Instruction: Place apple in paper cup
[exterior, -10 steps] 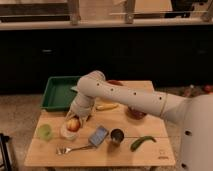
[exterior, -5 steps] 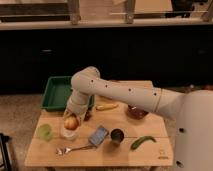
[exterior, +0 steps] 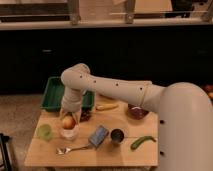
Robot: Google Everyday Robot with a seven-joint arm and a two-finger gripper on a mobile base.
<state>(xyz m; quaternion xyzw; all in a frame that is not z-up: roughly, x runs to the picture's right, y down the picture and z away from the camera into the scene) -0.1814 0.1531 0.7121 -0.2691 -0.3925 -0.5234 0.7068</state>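
The apple [exterior: 68, 122], yellow-orange with a red blush, is held in the air by my gripper, over the white paper cup [exterior: 69, 133] at the table's left. Nearly all of it shows. My gripper [exterior: 68, 113] hangs tilted from the arm, directly above the apple and gripping it. The arm reaches in from the right and hides the gripper's upper part.
A light-green cup [exterior: 45, 131] stands left of the paper cup. A green tray [exterior: 54, 94] lies behind. A banana [exterior: 107, 106], dark grapes [exterior: 136, 111], a metal cup [exterior: 117, 135], a blue-grey packet [exterior: 98, 136], a spoon [exterior: 70, 149] and a green vegetable [exterior: 142, 142] lie on the wooden table [exterior: 120, 155].
The arm's elbow has swung left and risen. The gripper and the apple have shifted slightly left, and the apple now sits centred over the paper cup.
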